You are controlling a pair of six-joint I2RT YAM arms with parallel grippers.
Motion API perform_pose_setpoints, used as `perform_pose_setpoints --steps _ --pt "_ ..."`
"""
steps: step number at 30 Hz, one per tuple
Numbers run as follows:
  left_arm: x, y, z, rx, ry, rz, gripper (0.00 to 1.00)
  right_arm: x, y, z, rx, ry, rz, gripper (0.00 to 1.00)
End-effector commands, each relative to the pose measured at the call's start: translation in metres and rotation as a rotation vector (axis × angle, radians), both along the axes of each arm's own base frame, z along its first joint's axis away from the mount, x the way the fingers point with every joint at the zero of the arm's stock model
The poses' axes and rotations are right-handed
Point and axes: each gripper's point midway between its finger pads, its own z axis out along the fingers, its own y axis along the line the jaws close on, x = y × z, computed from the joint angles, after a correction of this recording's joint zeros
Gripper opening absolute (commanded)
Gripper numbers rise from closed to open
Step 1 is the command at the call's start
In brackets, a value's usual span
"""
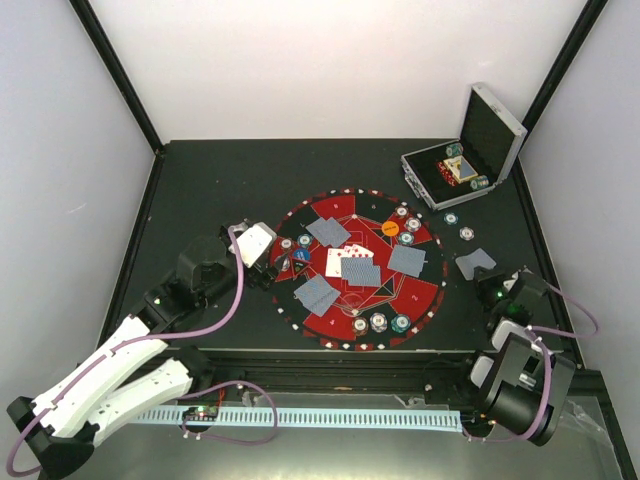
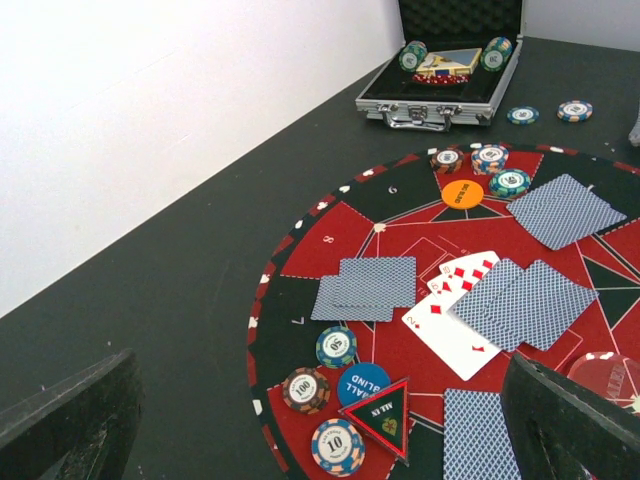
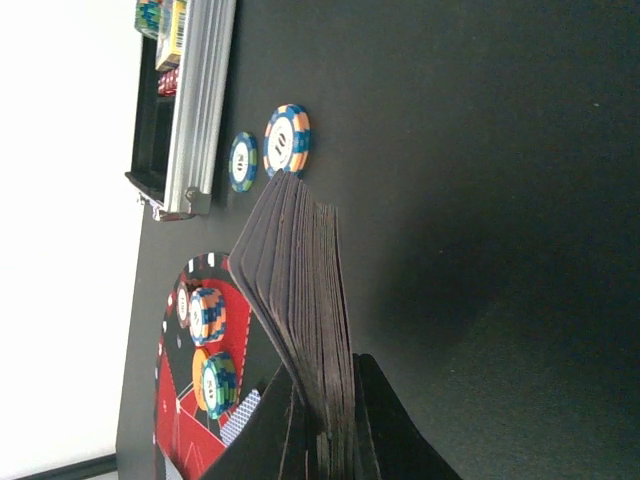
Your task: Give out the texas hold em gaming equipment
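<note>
My right gripper (image 3: 335,430) is shut on a deck of playing cards (image 3: 300,300), held on edge just off the mat's right side (image 1: 474,263). My left gripper (image 2: 318,420) is open and empty, hovering over the mat's left edge (image 1: 262,262). Below it lie three chips (image 2: 337,346), a blue marker disc (image 2: 357,384) and a black triangle marker (image 2: 388,415). Face-up cards (image 2: 452,318) lie mid-mat under grey-blue backed cards (image 2: 530,300). More face-down cards (image 2: 368,288) lie around the mat. An orange disc (image 2: 462,193) sits by chips (image 2: 490,158) at the far side.
The round red-and-black mat (image 1: 330,210) lies mid-table. The open silver case (image 1: 470,160) stands at the back right with chips and a card box inside. Two loose chips (image 1: 451,219) lie on the table between case and mat. White walls enclose the table.
</note>
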Motion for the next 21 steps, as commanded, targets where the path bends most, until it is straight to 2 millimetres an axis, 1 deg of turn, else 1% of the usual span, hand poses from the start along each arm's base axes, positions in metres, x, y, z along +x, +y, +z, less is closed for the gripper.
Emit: perform_pose_setpoints --steps 1,8,12,15,18,20,21 --pt "0.001 -0.002 0.006 -0.025 -0.012 -0.007 0.99 0.003 -0.012 0.005 -0.042 -0.035 -0.048 0.02" --pt "0.0 -0.002 0.006 -0.027 -0.012 -0.009 0.99 -0.003 -0.016 -0.014 -0.035 0.049 -0.074 0.05" --pt "-0.001 -0.001 0.008 -0.031 -0.016 -0.011 0.99 -0.005 -0.015 -0.022 -0.017 0.08 -0.074 0.11" --pt "-0.001 -0.001 0.008 -0.033 -0.017 -0.011 0.99 -0.008 -0.014 -0.029 -0.006 0.113 -0.077 0.22" --pt "-0.002 -0.001 0.009 -0.035 -0.019 -0.013 0.99 -0.011 -0.013 -0.034 0.007 0.14 -0.078 0.24" --pt "-0.002 -0.001 0.009 -0.037 -0.02 -0.012 0.99 -0.012 -0.012 -0.037 0.012 0.151 -0.078 0.3" --pt "-0.002 -0.001 0.01 -0.038 -0.022 -0.013 0.99 -0.013 -0.012 -0.038 0.013 0.157 -0.08 0.31"
